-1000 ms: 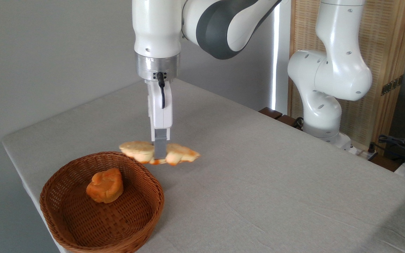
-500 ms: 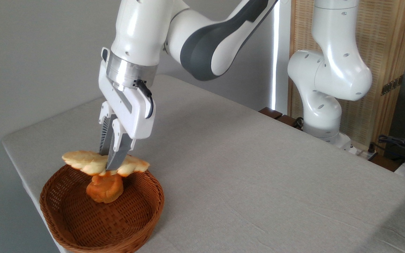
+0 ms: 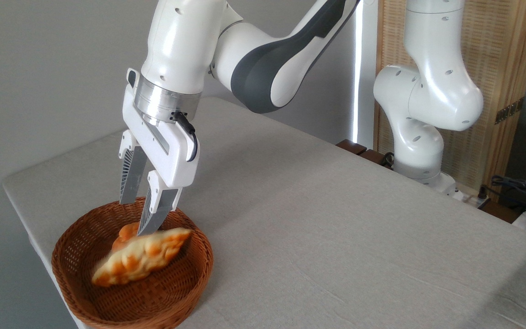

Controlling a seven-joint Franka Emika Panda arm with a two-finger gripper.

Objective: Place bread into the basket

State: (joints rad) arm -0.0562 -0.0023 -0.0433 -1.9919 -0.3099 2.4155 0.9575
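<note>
The bread (image 3: 140, 257), a long pale golden loaf with lumpy top, pointed ends and orange-brown toasted patches (slightly blurred), lies tilted inside the basket (image 3: 190, 285), its right tip raised toward the rim. The basket is shallow, reddish-brown woven wicker, sitting at the near left corner.

Bread (image 3: 142, 257) in basket (image 3: 76, 292) (over bun (image 3: 126, 230))

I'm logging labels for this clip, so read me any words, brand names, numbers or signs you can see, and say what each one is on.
None: no readable text in this view.
The arm and its tool show no lettering or logo.
The bread, basket and table carry no labels.
</note>
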